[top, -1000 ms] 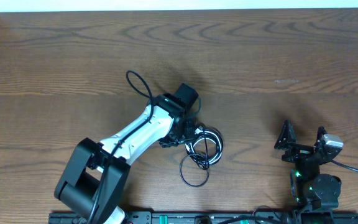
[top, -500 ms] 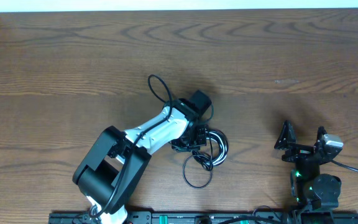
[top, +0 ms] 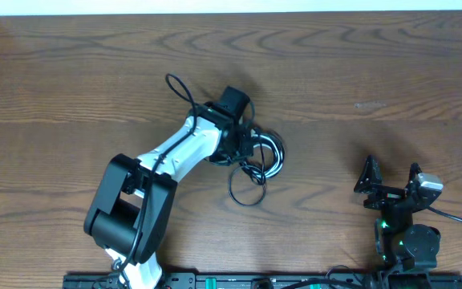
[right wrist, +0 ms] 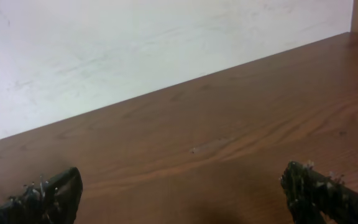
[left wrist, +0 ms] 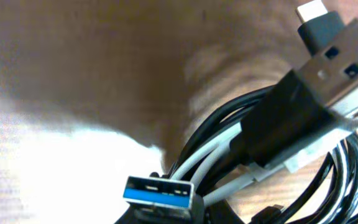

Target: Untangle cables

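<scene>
The cables (top: 261,158) lie in a tangle of thin black loops and a pale cord at the middle of the wooden table (top: 359,64). One black loop (top: 245,193) hangs out toward the front. My left gripper (top: 249,149) is shut on the bundle. Its wrist view is filled by the cables: a blue-tongued USB plug (left wrist: 160,194), white cord strands (left wrist: 211,152) and a black plug body (left wrist: 291,118); its fingers are hidden. At the front right my right gripper (top: 391,178) stands open above bare wood, well apart from the cables, with both fingers (right wrist: 50,195) showing and nothing between them.
The left arm's own thicker black wire (top: 180,94) loops up behind its wrist. A black rail (top: 239,281) runs along the table's front edge. A white wall (right wrist: 135,43) rises beyond the table's far edge.
My left gripper has shut on the tangle and drawn it back and to the left, after first swinging right. The trailing loop followed. The right arm has not moved.
</scene>
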Controlling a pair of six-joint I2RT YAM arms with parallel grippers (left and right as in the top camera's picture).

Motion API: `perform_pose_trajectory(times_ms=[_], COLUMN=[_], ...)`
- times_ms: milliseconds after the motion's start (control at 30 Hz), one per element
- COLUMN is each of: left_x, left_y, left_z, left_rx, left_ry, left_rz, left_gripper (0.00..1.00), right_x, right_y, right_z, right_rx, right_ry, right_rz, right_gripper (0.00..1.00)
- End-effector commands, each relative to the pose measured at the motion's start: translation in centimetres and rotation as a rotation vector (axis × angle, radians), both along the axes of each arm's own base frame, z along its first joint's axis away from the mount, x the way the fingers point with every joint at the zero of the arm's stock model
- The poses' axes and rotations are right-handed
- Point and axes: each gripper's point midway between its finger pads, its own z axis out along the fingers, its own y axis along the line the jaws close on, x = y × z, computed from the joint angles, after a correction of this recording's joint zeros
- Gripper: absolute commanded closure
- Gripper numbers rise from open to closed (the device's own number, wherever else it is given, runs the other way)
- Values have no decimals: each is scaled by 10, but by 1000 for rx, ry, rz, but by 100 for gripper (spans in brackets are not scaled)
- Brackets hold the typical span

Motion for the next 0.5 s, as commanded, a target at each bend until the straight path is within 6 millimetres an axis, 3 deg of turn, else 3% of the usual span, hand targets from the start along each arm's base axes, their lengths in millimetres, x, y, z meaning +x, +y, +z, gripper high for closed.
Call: perform_pose_trajectory(times_ms=[0,200,367,467], left_x=[7,-3,-3,0], left_y=[-3,-13,-11,-7], left_z=[4,6,8,19], left_rx=[-7,-68,-61,-49], left_ry=[-27,15,-8,-15], left_rz=[-19,-45,-121,-138], left_gripper=[93,93,92,65], right_x=[0,0,0,0], right_y=[3,3,1,19], right_z=[-1,-1,-1,-3], right_rx=[2,2,-21,43], right_ry=[2,2,4,11], right_rz=[12,12,1,100], right_gripper=[1,1,1,1])
